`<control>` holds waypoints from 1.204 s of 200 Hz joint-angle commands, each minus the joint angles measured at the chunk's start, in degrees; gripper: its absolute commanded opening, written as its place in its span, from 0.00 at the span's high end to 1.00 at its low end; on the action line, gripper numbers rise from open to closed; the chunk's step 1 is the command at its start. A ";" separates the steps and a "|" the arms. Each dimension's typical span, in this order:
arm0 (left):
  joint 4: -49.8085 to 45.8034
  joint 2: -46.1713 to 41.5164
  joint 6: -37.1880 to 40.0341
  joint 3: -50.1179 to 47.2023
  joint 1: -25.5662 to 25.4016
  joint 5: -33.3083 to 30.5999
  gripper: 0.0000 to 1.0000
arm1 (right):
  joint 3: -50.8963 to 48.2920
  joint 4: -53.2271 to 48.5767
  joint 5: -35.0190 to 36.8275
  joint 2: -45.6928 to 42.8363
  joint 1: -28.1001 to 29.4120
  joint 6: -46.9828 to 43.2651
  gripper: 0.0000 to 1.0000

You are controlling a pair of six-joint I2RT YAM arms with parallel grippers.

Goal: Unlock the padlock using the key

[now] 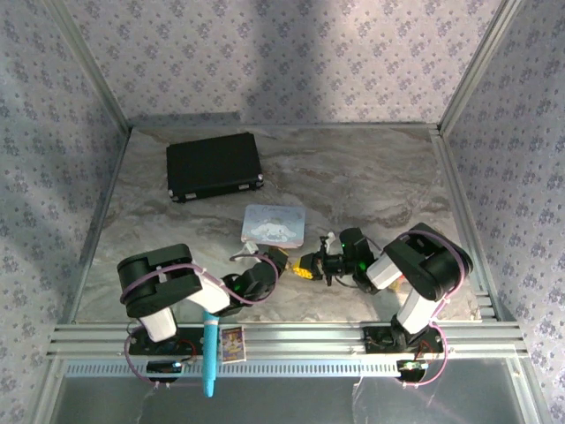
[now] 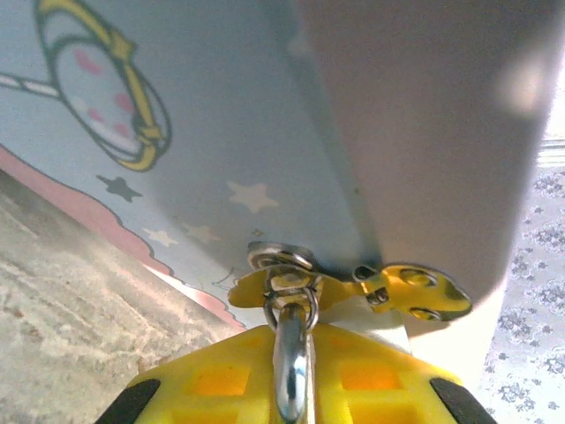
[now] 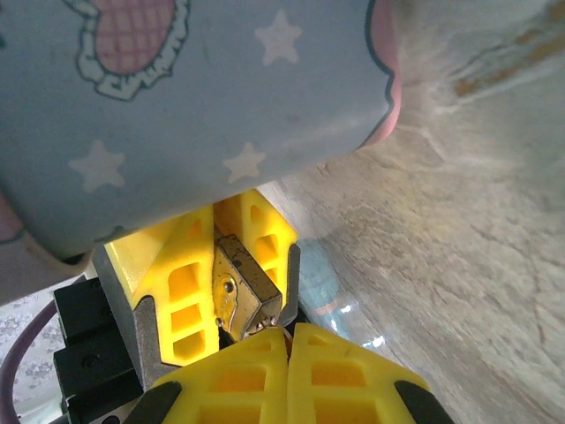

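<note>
**One padlock** (image 3: 240, 296): small, brass-gold and box-shaped, with a round rivet on its face. It is clamped between the yellow fingers (image 3: 177, 291) of the left gripper (image 2: 291, 380). Its single silvery shackle (image 2: 290, 349) rises from between those fingers through the gold hasp (image 2: 282, 265) of one pale-blue tin (image 3: 177, 106) printed with white stars. The right gripper (image 3: 287, 353) has its fingers pressed together, tips just beside the padlock. Whether the key lies between them cannot be told.
</note>
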 commanded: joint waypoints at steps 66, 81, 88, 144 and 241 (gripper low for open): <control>1.30 -1.27 1.17 2.27 -4.57 7.13 1.00 | 2.20 1.78 13.14 -3.27 0.17 -0.49 1.00; -0.09 -1.29 0.38 2.63 -5.03 6.54 1.00 | 2.04 1.80 14.08 -3.85 1.23 -0.08 1.00; -1.20 -1.41 -0.44 2.57 -5.16 5.92 1.00 | 1.85 1.90 14.37 -4.18 1.76 0.24 1.00; -5.35 -3.64 -2.50 0.50 -4.26 3.17 1.00 | -0.21 -22.88 18.88 -16.75 2.45 -13.98 1.00; -17.00 -7.29 -2.49 4.21 -1.76 6.01 1.00 | 9.25 -62.89 28.20 -30.32 10.61 -36.29 0.97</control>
